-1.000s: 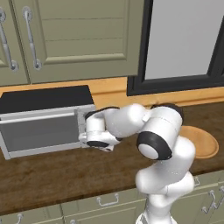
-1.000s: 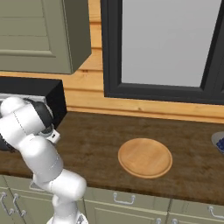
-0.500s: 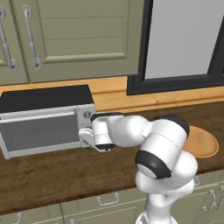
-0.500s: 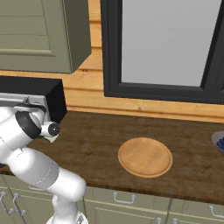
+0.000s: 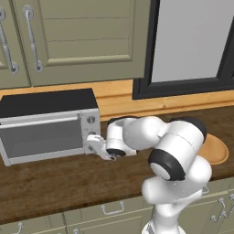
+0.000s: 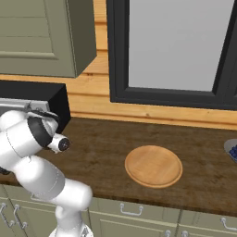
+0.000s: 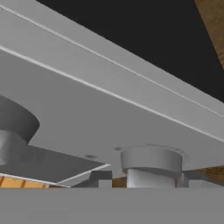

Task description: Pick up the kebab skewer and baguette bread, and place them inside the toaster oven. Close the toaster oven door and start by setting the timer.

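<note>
Gripper reaching toaster oven knob column to set timer; jaws' state impossible to tell; door closed.

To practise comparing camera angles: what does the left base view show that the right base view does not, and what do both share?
Left base view alone: the toaster oven door, shut, the knob beside it, and the gripper at the oven's lower right front corner. Right base view alone: the whole round wooden plate and a dish at the right edge. Both: the toaster oven, the dark counter, the window.
</note>
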